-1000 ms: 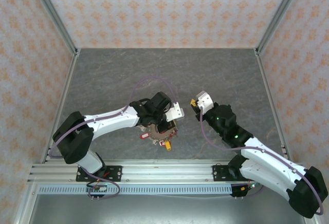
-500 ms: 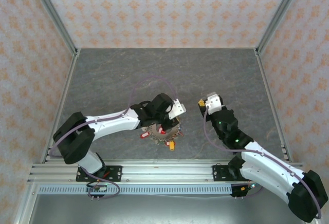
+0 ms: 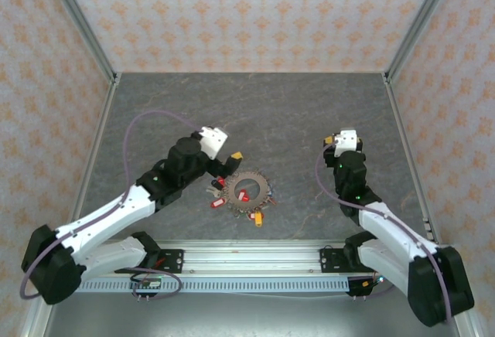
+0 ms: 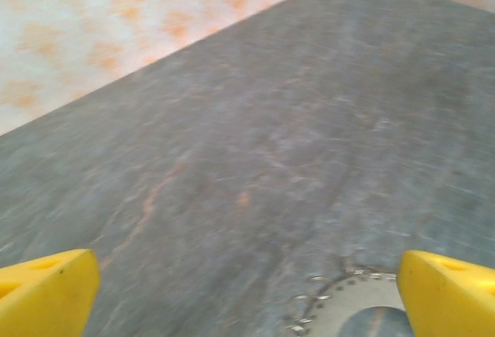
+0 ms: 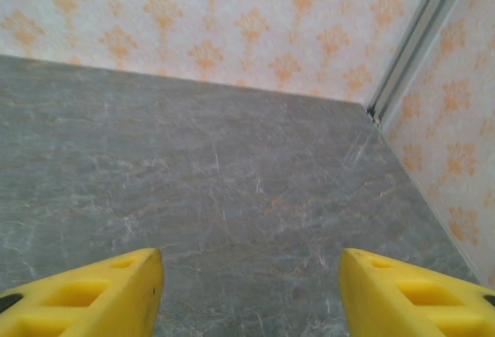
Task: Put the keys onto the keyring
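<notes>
The left hand (image 3: 230,151) and right hand (image 3: 334,141), both released and empty, hover over a grey bench (image 3: 309,105); the keyring (image 3: 249,183), fringed with tagged keys (image 3: 218,202), lies flat just beside the left hand, likely light, stiff and slippery, best pinched across its thin rim.

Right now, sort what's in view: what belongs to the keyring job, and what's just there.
Job:
- keyring
- keys with red and yellow tags, at its rim
- left gripper, open, holding nothing
- right gripper, open, holding nothing

Just there:
- grey table
- patterned walls
- metal rail at the near edge
</notes>
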Motion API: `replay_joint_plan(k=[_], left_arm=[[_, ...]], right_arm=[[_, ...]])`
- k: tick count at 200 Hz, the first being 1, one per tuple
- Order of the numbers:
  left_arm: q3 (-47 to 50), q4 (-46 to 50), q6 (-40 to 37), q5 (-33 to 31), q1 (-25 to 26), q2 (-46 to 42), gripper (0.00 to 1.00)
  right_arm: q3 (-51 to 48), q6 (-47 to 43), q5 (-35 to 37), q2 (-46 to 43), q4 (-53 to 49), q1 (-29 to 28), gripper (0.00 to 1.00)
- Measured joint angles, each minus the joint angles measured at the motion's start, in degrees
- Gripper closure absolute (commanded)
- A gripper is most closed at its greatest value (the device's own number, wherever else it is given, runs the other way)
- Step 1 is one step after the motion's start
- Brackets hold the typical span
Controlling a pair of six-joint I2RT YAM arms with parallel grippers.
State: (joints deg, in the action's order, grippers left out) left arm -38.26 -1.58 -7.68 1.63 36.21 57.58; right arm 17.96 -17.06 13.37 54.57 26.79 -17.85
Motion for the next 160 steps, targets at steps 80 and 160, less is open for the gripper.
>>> replay_joint_plan(k=[80, 160], left_arm=[[8.44, -1.07, 4.55, -11.87, -15.76, -8.39, 0.00], [13.66, -6.60, 5.25, -14.45, -23.47, -7.54, 0.00]], right_arm=[[0.79, 2.71, -4.44, 23.96, 13.68, 5.14, 0.36], [-4.00, 6.27, -12.22, 31.56, 31.74, 12.35, 0.34]])
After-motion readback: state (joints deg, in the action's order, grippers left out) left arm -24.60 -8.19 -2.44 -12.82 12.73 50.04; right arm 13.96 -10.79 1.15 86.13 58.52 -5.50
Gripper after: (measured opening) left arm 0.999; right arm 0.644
